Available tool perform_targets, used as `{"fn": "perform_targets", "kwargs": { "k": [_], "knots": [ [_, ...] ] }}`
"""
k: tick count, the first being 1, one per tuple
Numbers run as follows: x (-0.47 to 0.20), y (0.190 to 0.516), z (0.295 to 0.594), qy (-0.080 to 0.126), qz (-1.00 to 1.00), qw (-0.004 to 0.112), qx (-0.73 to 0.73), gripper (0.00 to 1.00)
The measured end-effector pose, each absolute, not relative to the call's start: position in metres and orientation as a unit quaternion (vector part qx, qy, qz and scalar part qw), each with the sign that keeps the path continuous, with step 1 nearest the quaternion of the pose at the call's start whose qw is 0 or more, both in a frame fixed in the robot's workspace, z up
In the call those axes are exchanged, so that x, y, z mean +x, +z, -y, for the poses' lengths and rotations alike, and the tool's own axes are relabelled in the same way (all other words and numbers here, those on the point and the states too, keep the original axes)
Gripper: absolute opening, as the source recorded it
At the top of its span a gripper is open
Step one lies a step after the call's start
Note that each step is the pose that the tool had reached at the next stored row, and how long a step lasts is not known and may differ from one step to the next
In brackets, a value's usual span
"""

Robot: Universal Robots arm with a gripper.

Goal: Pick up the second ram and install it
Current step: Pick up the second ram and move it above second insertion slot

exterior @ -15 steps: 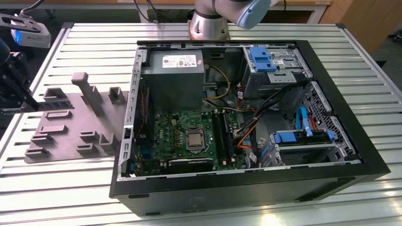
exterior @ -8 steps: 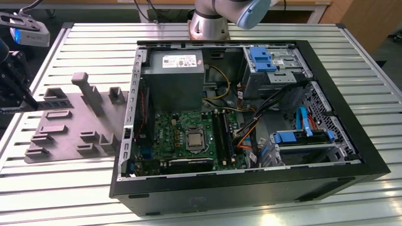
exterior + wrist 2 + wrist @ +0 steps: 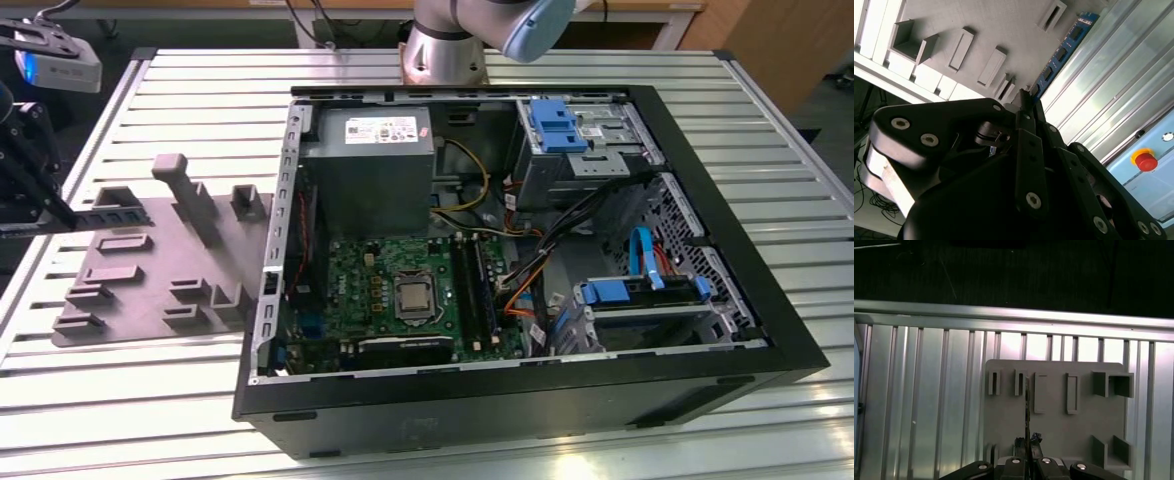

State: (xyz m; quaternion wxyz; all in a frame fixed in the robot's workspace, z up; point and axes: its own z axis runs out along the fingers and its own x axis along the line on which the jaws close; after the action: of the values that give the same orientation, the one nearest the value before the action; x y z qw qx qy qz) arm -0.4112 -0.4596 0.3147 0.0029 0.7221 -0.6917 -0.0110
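The second ram (image 3: 1064, 49) is a thin blue-green stick with a row of black chips, and it juts out from my fingertips. In the first wrist view the second ram (image 3: 1027, 405) shows edge-on as a thin dark line over the grey fixture plate (image 3: 1059, 427). My gripper (image 3: 1026, 98) is shut on the middle of it. In the exterior view my gripper (image 3: 44, 200) hangs at the far left, over the left edge of the fixture plate (image 3: 147, 275). The long black memory sockets (image 3: 475, 290) lie on the motherboard inside the open computer case (image 3: 534, 400), well to the right.
The case holds a grey power supply (image 3: 363, 160), blue drive brackets (image 3: 554, 125), loose cables (image 3: 534, 270) and a processor socket (image 3: 414, 297). The arm's base (image 3: 447, 45) stands behind the case. A red stop button (image 3: 1145, 161) sits beyond the slatted metal table (image 3: 174, 400).
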Motion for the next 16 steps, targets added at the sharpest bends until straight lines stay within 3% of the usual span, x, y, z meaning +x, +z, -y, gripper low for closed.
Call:
{"fn": "perform_targets", "kwargs": {
  "k": [16],
  "knots": [
    [-0.4112,0.3203,0.4595,-0.011,0.692,0.003,0.722,0.14]
  ]
}}
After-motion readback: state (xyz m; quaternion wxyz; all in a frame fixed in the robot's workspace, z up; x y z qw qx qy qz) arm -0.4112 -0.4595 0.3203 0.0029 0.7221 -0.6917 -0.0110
